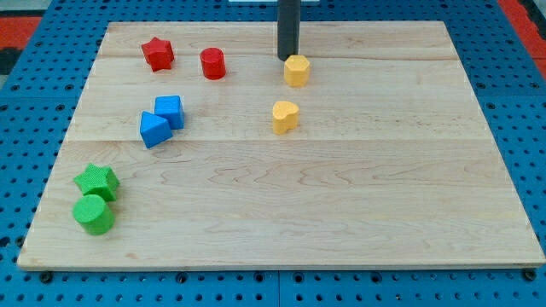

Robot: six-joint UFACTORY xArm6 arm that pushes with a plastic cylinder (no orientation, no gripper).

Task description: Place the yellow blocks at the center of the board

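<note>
Yellow blocks noted, two: a hexagonal one (296, 70) near the board's (358, 222) 12 o'clock edge, and a heart-like one (285, 116) just below it, apart. My tip (287, 58) stands at the hexagonal block's 11 o'clock, touching or nearly so. I carry no jaws, only a rod. Recommended: push from 12 toward 6 o'clock, squarely through the block's middle, or it will slip sideways. Open wood lies from centre to 6 and 3 o'clock. The red cylinder (212, 63) stands well off at 9 o'clock.
</note>
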